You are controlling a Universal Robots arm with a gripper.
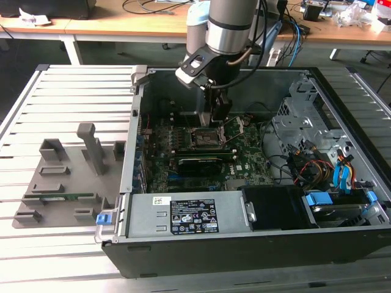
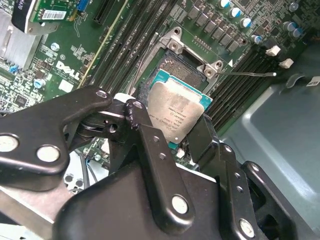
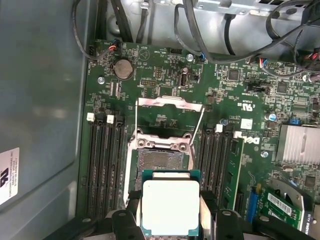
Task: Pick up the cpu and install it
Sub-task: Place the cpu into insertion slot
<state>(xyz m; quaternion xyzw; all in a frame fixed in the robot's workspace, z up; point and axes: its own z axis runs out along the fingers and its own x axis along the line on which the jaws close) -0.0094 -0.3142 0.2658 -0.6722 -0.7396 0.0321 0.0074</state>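
Note:
The cpu (image 2: 178,114) (image 3: 170,205) is a flat square chip with a silvery top and a teal rim. My gripper (image 2: 170,137) (image 3: 170,220) is shut on it, one black finger on each side edge. The chip hangs just above the open motherboard socket (image 3: 161,160) (image 2: 177,70), partly over it and apart from its bed. The socket's metal load plate (image 3: 170,103) is flipped open. In the exterior view my gripper (image 1: 217,117) reaches down into the open computer case (image 1: 214,210) over the socket (image 1: 208,138).
Memory slots (image 3: 102,165) flank the socket on both sides, with a lever wire (image 2: 247,73) beside it. A heatsink (image 3: 298,144), cables (image 3: 235,30) and drive bays (image 1: 317,159) fill the case. A grey fixture tray (image 1: 67,177) lies at the exterior view's left.

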